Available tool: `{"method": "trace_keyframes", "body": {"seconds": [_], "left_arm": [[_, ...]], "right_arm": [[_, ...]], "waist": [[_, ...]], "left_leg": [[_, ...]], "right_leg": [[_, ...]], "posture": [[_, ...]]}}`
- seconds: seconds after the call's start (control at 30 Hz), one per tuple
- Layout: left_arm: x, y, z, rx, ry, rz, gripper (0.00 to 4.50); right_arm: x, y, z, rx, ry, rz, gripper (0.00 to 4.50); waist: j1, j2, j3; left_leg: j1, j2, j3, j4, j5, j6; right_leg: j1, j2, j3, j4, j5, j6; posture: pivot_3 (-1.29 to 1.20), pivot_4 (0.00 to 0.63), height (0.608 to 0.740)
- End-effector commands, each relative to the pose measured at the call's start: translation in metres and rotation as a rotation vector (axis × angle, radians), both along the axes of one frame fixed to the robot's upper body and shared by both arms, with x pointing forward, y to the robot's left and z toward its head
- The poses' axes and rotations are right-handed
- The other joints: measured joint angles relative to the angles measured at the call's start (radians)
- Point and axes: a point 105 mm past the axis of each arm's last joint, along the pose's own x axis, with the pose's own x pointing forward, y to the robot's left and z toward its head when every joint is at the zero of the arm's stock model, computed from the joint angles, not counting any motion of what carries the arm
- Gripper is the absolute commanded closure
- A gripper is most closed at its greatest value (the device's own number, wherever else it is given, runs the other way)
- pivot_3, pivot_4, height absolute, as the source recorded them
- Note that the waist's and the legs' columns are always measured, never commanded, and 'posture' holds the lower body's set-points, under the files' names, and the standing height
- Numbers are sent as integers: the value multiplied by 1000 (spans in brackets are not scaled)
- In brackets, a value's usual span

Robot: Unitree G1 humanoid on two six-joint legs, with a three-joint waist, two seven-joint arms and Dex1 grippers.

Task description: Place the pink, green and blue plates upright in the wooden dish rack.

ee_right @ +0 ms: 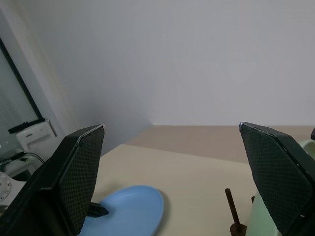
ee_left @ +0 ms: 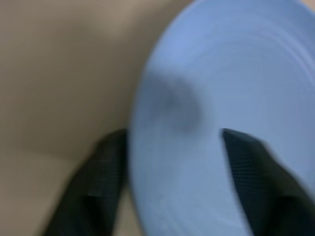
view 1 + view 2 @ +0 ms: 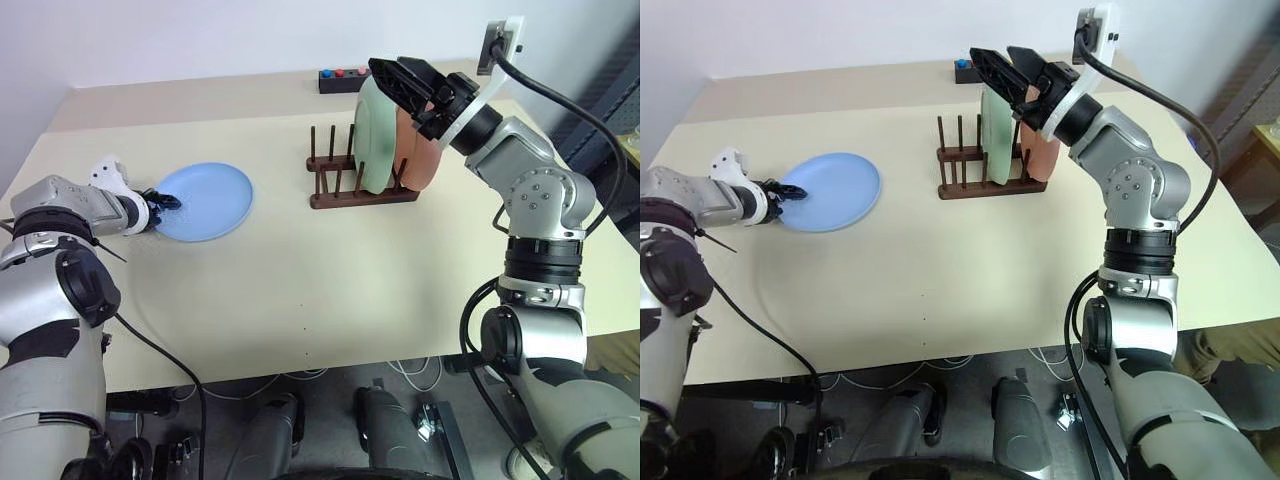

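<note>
The blue plate lies flat on the table's left side. My left gripper is at its near-left rim, open, with one finger outside the rim and the other over the plate's face. The wooden dish rack stands at the back middle. The green plate stands upright in it, and the pink plate stands just to its right. My right gripper hovers open over the tops of these two plates, holding nothing.
A black box with coloured buttons sits behind the rack at the table's far edge. A black cable runs from the camera on my right wrist down along my right arm. Several rack pegs left of the green plate stand free.
</note>
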Motion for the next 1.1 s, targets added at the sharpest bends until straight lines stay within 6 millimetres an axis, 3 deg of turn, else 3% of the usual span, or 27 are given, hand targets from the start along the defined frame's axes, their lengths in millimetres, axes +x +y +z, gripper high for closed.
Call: {"method": "trace_keyframes", "body": {"seconds": [0.03,0.1,0.13,0.3,0.47,0.7,0.77,1.03,1.1], "left_arm": [[0,1,2,-37,-10,30,3461],[0,3,3,-41,-11,37,4379],[-1,3,4,-43,-12,37,4453],[3,8,18,-102,-86,78,4453],[14,18,67,-214,-375,103,4453],[16,22,115,-88,-708,19,4453],[14,20,127,-126,-797,54,4453],[-9,-28,150,-199,-1018,104,4453],[-17,-41,151,-236,-1052,140,4453]], "right_arm": [[-8,-3,16,0,-68,-9,0],[-8,-3,16,-3,-71,-10,0],[-8,-2,16,-3,-73,-10,0],[-10,1,17,-14,-83,6,0],[-19,6,15,-75,-132,44,0],[-41,36,-4,-382,-370,108,0],[-45,44,-10,-470,-456,119,0],[-58,76,-16,-755,-843,67,0],[-56,82,-28,-912,-963,21,0]], "waist": [[2,0,0],[5,0,0],[5,0,-1],[2,-1,-1],[-1,-1,-1],[-3,0,-1],[-2,-1,-1],[2,-3,-1],[1,-3,-1]], "left_leg": [[0,0,0,0,0,0],[0,-1,0,0,0,0],[0,-1,0,0,0,0],[0,-1,0,0,0,0],[0,-1,0,0,0,0],[0,0,0,0,0,0],[0,0,0,0,0,-1],[-3,0,0,3,3,-5],[-3,0,0,3,3,-6]], "right_leg": [[0,0,0,0,0,0],[0,-1,0,0,0,0],[0,-1,0,0,0,0],[0,-1,0,0,0,0],[0,-1,0,0,0,0],[0,-1,0,0,0,0],[0,-1,0,0,0,0],[0,-1,-1,-2,1,1],[0,-1,-1,-2,1,1]], "posture": [[0,150,740],[0,150,740],[0,150,740],[0,150,740],[0,150,740],[0,150,740],[0,150,740],[0,150,740],[0,150,740]]}}
